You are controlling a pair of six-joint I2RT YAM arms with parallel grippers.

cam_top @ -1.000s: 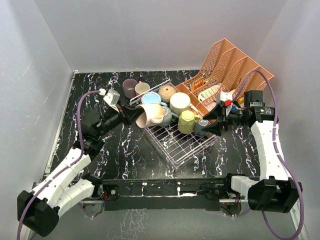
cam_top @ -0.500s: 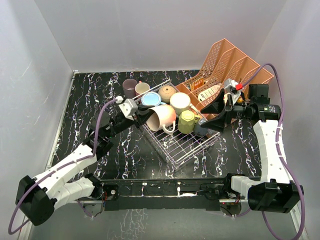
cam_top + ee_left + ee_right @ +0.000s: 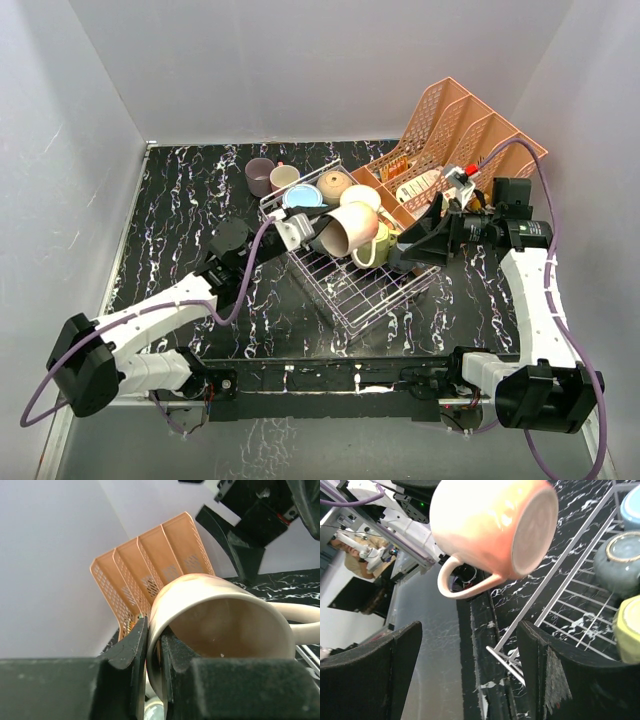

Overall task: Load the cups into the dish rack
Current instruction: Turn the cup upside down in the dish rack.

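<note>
Pink mug (image 3: 350, 230) carried rightward over dish rack (image 3: 370, 295), rim pinched by left pincer (image 3: 154, 635); right pincer (image 3: 468, 630) spread.

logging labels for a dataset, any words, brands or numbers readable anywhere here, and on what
None can be read. The cream-pink mug, pinched by the left gripper, is plain; so is the dish rack. A white item in the salmon organiser may carry print, but it is too small to tell.

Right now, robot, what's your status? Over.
Left gripper shut on rim of peach-pink ceramic mug, aloft at silvery wire dish rack. Right gripper open, empty, facing it. Mauve mug and white mug outside rack.
</note>
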